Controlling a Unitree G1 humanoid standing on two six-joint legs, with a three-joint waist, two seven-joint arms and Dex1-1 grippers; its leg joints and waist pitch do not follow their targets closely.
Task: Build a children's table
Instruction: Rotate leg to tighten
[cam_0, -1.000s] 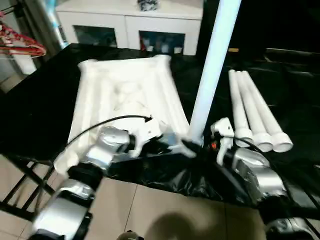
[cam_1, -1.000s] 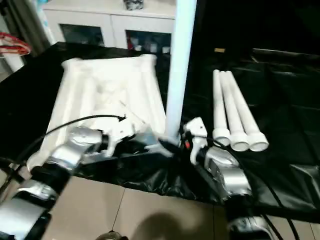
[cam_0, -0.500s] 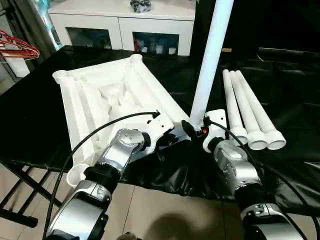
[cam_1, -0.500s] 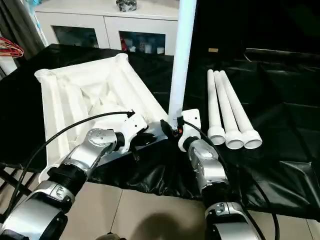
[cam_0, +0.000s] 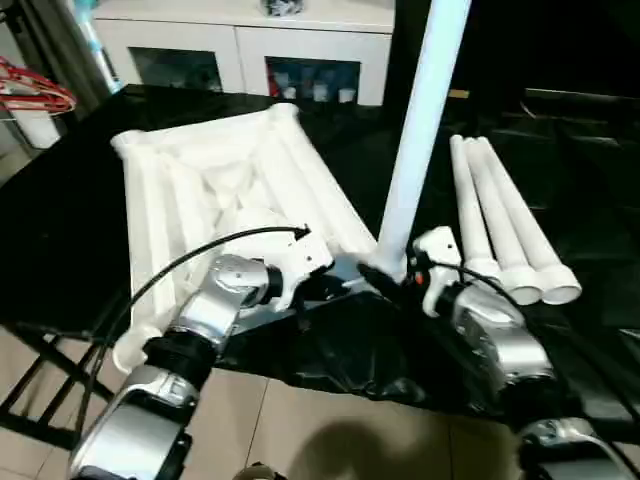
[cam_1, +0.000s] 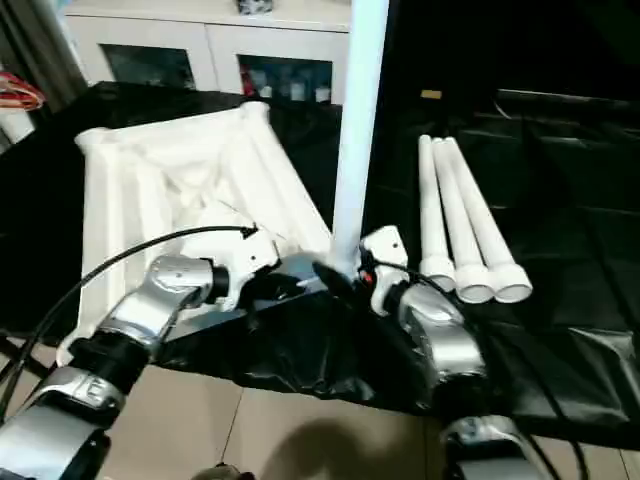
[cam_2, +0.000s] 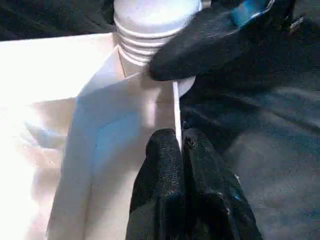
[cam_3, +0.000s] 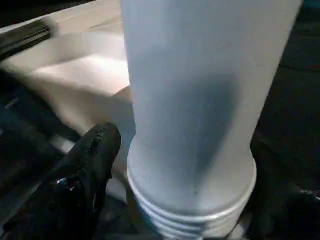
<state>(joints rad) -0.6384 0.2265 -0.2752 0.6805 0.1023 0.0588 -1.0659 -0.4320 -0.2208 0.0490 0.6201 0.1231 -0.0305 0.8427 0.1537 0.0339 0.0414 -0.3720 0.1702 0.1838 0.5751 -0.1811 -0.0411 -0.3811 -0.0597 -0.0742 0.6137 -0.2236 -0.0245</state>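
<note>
At the near corner of the tabletop (cam_0: 215, 185), the right gripper (cam_3: 165, 175) has just let its jaws spread wider around the upright leg (cam_0: 420, 130), whose threaded foot sits at the corner socket, so the leg probably stands seated by itself. The left gripper (cam_2: 177, 172) keeps its jaws pinched on the tabletop's thin edge beside that socket. Beyond and to the right of the corner, three spare legs (cam_0: 505, 225) lie together on the black surface (cam_0: 590, 180), waiting.

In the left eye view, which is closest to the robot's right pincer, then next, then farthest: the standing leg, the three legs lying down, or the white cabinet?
1. Standing leg: right at the right pincer, just ahead.
2. Three loose legs: lying on its right side.
3. White cabinet: far back, beyond the table.
</note>
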